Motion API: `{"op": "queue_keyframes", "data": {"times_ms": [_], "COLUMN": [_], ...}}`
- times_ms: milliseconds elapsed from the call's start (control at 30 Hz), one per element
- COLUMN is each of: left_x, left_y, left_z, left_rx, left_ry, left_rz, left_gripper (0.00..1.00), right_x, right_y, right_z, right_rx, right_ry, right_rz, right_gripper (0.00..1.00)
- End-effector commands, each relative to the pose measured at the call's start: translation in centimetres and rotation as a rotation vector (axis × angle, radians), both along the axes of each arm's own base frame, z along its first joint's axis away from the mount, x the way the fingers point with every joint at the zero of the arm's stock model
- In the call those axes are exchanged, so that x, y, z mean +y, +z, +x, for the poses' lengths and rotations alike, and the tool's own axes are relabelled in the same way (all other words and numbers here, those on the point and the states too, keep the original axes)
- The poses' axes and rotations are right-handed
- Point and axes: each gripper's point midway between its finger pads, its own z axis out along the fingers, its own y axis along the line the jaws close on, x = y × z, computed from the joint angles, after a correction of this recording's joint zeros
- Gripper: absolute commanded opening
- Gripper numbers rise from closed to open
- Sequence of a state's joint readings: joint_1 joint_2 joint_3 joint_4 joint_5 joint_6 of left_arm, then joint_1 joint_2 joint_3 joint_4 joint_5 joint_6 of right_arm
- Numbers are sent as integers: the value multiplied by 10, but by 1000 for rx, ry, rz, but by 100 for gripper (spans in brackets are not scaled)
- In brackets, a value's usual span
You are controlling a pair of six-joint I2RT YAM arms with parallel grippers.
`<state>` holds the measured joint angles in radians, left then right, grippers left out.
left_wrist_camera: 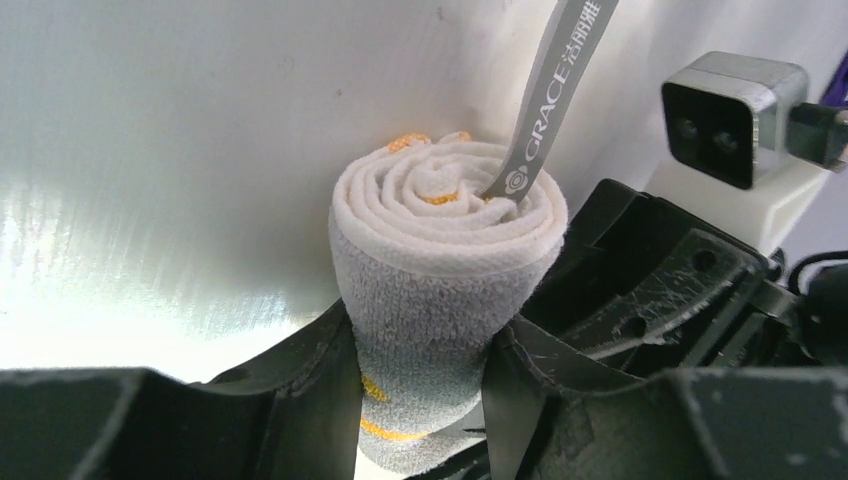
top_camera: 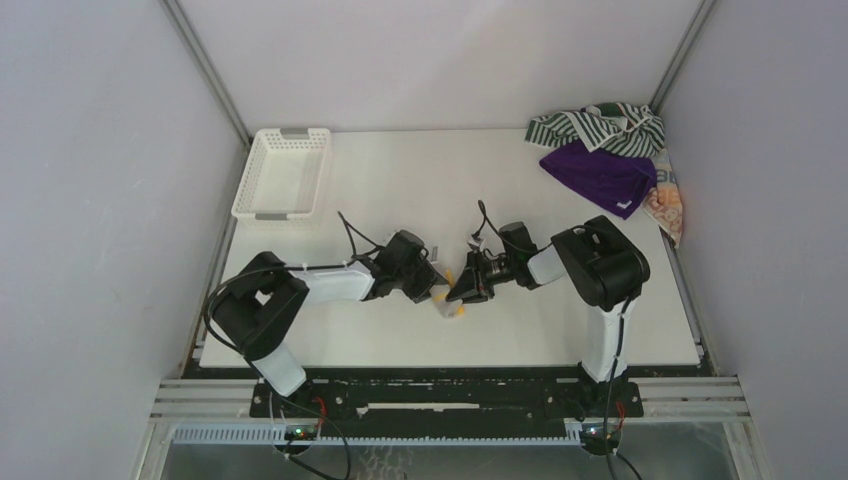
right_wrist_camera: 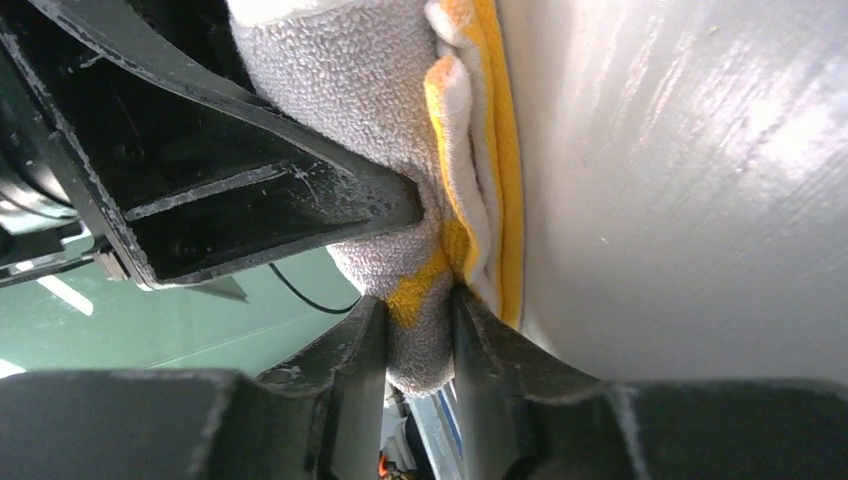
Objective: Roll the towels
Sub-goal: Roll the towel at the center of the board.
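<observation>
Nearest, at 6 o'clock on the table, stand the left arm's base and the right arm's base. Both arms bend inward and meet a little nearer than the table's middle.

The left gripper reaches in from 9 o'clock. Its 2 fingers press against opposite sides of the yellow-and-white towel, which is wound into a tight roll, spiral end facing the left wrist camera. A grey label reading GRACE sticks out of the spiral toward 1 o'clock.

The right gripper comes from 3 o'clock and touches the same roll. Its fingers are nearly together, pinching a narrow fold of cloth by the yellow edging.

Farther back, a white basket sits at 10 o'clock. At 2 o'clock, in the far corner, 3 loose cloths overlap in a heap. The green-and-white striped towel lies farthest, the purple towel just before it, and the orange patterned towel along the right edge.
</observation>
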<state>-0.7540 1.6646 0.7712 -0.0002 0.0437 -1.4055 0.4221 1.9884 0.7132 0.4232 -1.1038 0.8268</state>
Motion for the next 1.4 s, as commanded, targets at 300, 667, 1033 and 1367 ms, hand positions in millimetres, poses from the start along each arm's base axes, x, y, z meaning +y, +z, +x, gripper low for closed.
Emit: {"op": "queue_keyframes", "data": {"times_ms": [300, 667, 1033, 1367], "left_x": [21, 12, 12, 34], "left_y": [-9, -8, -3, 5], "left_z": [-8, -11, -14, -9], "left_rx": [-23, -44, -82, -84], "left_ry": [-98, -135, -205, -305], "left_rz": [221, 157, 171, 392], "left_gripper": [42, 42, 42, 42], "right_x": [-15, -16, -1, 4], "right_y": [25, 2, -31, -22], "right_z": [9, 46, 58, 65], "right_rx": [-238, -231, -178, -210], "right_ry": [-75, -111, -68, -67], "right_rz": [-187, -284, -313, -296], "right_gripper": [35, 37, 9, 10]}}
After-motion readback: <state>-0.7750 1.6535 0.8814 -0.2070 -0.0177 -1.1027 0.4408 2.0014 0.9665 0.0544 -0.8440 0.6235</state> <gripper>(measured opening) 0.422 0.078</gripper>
